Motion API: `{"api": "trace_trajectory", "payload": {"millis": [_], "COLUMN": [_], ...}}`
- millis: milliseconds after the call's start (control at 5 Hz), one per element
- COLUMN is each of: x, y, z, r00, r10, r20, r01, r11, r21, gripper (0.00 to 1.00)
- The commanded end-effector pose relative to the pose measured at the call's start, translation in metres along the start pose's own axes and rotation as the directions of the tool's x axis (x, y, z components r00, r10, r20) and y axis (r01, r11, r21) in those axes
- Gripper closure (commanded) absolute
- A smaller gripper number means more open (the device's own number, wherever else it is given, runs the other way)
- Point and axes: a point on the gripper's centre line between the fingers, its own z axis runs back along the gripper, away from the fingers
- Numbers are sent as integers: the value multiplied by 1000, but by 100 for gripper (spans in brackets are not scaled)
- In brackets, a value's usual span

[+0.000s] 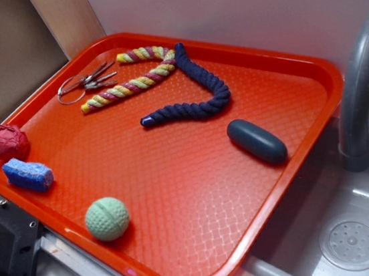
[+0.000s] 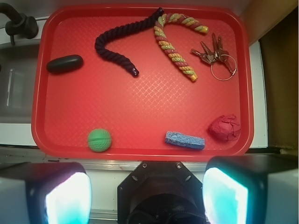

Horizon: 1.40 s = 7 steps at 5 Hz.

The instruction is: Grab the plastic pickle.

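In the exterior view, one red tray [image 1: 301, 70] is carrying seven things: one plastic pickle [image 1: 257, 140] lying near the right rim, one navy rope [image 1: 193, 96], one striped rope [image 1: 134, 80], one bunch of keys [image 1: 87, 82], one green ball [image 1: 107, 219], one blue sponge [image 1: 27, 175] and one red crumpled ball [image 1: 8, 141]. A grey faucet [image 1: 359, 83] and a sink drain [image 1: 353, 243] are showing at the right; no gripper is appearing here.

In the wrist view, the gripper [image 2: 145, 196] is hanging spread wide at the near edge, holding nothing, touching nothing, its fingers [image 2: 65, 193] glowing pale. The pickle is lying at the far left of the tray, well apart from it.
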Motion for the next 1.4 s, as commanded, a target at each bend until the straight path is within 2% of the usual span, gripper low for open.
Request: {"api": "trace_trajectory", "payload": {"millis": [0,200,400,600,800,1200], "x": [0,36,58,83,90,90], "y": [0,-28,-34,-52,-72,-72], "z": [0,-38,-65,-99,-130,-130], "r00": [1000,997,984,939,845,845], "r10": [0,-5,105,338,534,534], "r20": [0,-77,-144,62,23,23], "r01": [0,-6,-114,-335,-534,-534], "r11": [1000,990,992,941,845,845], "r21": [0,-142,-62,-53,-18,-18], "gripper": [0,0,0,0,0,0]}}
